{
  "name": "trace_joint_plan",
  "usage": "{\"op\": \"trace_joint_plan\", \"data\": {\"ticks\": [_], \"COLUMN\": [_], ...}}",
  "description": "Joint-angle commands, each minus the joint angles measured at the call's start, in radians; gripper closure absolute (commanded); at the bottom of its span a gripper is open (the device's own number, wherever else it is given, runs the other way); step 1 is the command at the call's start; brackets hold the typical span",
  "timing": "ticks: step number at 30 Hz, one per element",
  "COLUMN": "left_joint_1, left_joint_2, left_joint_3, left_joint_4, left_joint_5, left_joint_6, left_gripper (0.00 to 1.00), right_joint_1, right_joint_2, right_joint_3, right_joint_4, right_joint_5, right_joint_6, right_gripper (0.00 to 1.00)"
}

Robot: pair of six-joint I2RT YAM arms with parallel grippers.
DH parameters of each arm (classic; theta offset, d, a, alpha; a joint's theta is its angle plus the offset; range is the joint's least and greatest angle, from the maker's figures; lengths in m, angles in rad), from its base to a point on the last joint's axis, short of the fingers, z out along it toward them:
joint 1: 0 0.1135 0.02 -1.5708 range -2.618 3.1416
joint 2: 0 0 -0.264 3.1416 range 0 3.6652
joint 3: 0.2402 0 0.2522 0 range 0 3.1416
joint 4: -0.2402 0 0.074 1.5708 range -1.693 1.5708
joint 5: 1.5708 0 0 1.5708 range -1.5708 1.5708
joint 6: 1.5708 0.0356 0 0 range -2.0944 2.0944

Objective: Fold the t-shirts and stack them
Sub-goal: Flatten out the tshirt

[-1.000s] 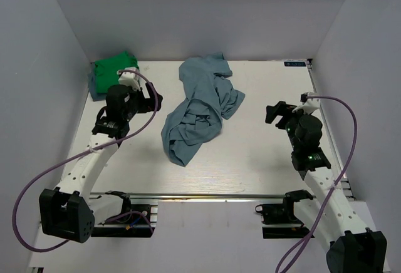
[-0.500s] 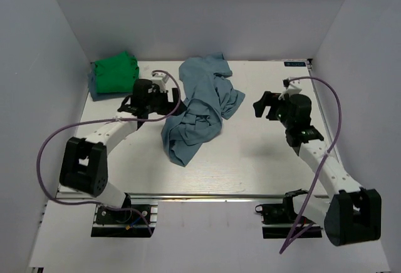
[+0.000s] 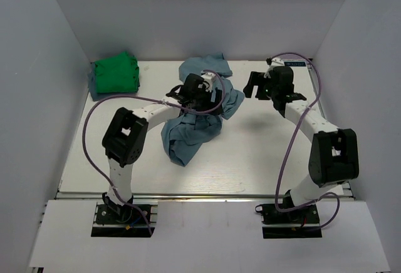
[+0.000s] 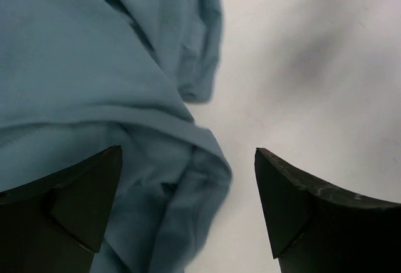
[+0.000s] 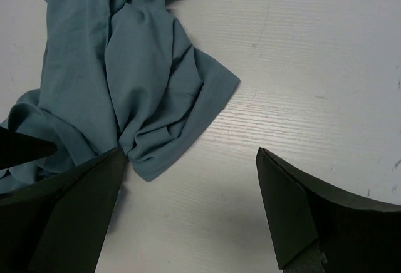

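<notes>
- blue-grey t-shirt [image 3: 197, 113] lies crumpled mid-table [image 3: 263, 154], long rumpled heap, not spread.
- green t-shirt [image 3: 115, 72] folded well apart from the blue-grey t-shirt, on its left-arm side, at the far corner.
- left gripper [image 4: 187, 154] right above the blue-grey t-shirt's right-arm-side edge, fingers spread wide, nothing pinched; a rolled hem sits between them.
- right gripper [image 5: 188, 153] just beside that same edge, over bare table, fingers wide apart, empty; a loose corner of the blue-grey t-shirt near its one finger.
- step looks like: grab the heap to spread it flat.
- do it well: each gripper should drop onto a hem or corner, not mid-heap.
- pinch one layer only; bunched folds will drag the whole pile.
- take grips well apart along the blue-grey t-shirt, then pull outward so it flattens.
</notes>
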Motion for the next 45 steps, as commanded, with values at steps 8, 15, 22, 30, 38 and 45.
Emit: {"op": "trace_joint_plan", "data": {"ticks": [8, 15, 22, 30, 38, 45], "left_joint_1": [-0.007, 0.004, 0.015, 0.015, 0.015, 0.015], "left_joint_2": [0.144, 0.092, -0.072, -0.21, -0.311, -0.413], "left_joint_3": [0.172, 0.15, 0.011, -0.081, -0.127, -0.146], "left_joint_4": [-0.12, -0.002, 0.061, 0.062, 0.03, -0.019], "left_joint_5": [-0.18, -0.104, -0.148, -0.229, -0.318, -0.529], "left_joint_6": [-0.058, -0.112, -0.115, -0.104, -0.104, -0.095], "left_gripper": [0.15, 0.83, 1.0, 1.0, 1.0, 1.0], "right_joint_1": [0.029, 0.063, 0.11, 0.147, 0.161, 0.152], "right_joint_2": [0.18, 0.322, 0.444, 0.565, 0.654, 0.545], "right_joint_3": [0.219, 0.358, 0.489, 0.589, 0.649, 0.545], "right_joint_4": [-0.019, -0.007, -0.019, -0.06, -0.076, 0.033], "right_joint_5": [0.012, -0.011, -0.013, 0.058, 0.081, 0.044], "right_joint_6": [-0.029, -0.071, -0.081, -0.055, -0.025, -0.032], "right_gripper": [0.1, 0.1, 0.1, 0.11, 0.45, 1.0]}}
